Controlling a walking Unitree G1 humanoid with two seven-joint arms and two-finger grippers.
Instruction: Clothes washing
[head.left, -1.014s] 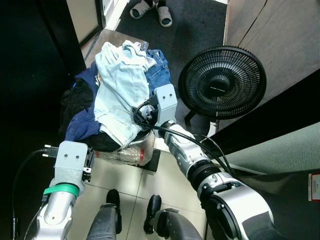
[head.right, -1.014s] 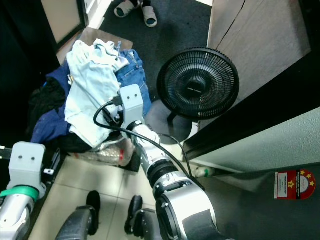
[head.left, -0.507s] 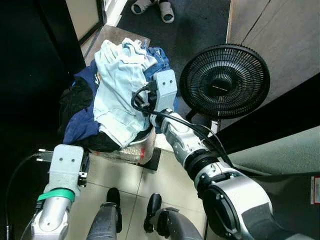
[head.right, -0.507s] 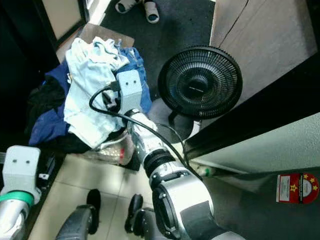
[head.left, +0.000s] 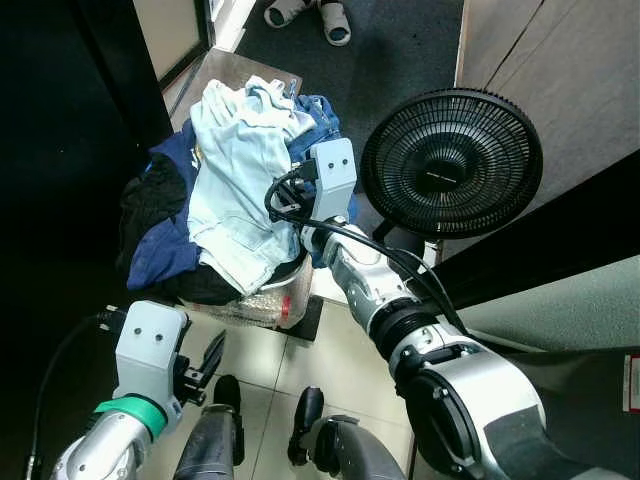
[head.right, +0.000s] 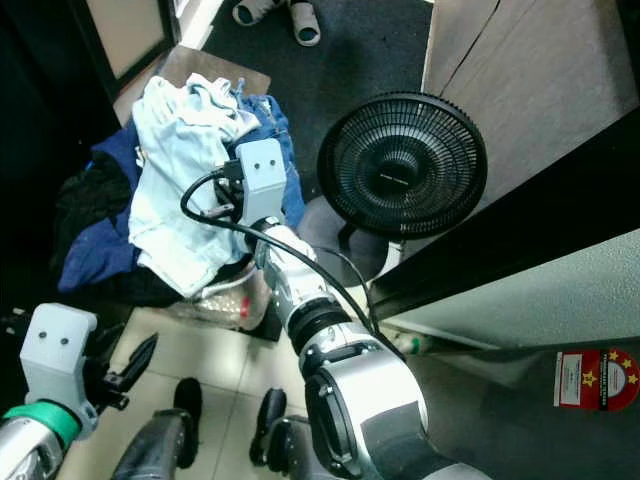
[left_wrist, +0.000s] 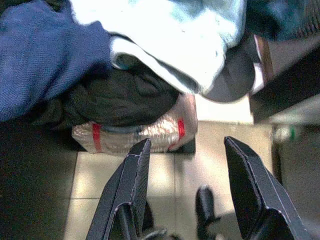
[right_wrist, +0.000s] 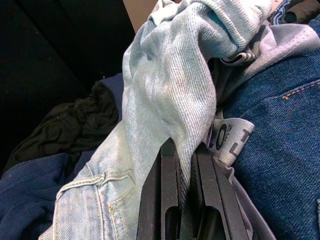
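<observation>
Right gripper (right_wrist: 187, 165) pinched shut on a fold of the pale denim jeans (right_wrist: 170, 100), both black fingers (right_wrist: 169, 172) pressed into the cloth, close together with only a sliver of fabric between. Reaches in from the right side of the laundry pile (head.left: 235, 190), wrist block and looped black cable (head.left: 285, 205) resting against the heap. Just beside the fingers, a grey waistband tag (right_wrist: 232, 137) with dark lettering, and darker blue jeans (right_wrist: 285, 125) touching the pale ones on the fan side. Further along the heap, a navy garment (head.left: 165, 250) and a black garment (head.left: 150, 200) on the robot's left, partly under the pale denim. Beneath everything, a clear plastic-wrapped bundle (left_wrist: 145, 132) with red marks, carrying the whole pile just above the tiled floor (head.left: 240, 345).

Left gripper (left_wrist: 190, 190) low and near the robot's own body, jaws spread wide and empty, pointing toward the underside of the pile without touching it. Hangs over the pale tiles, well apart from the clothes.

To the right of the pile, a black round fan (head.left: 450, 165) standing on the dark mat (head.left: 400, 50). At the far edge, a pair of sandals (head.left: 310, 12) on that mat. Wooden panel (head.left: 580, 70) behind the fan; dark doorway on the robot's left.
</observation>
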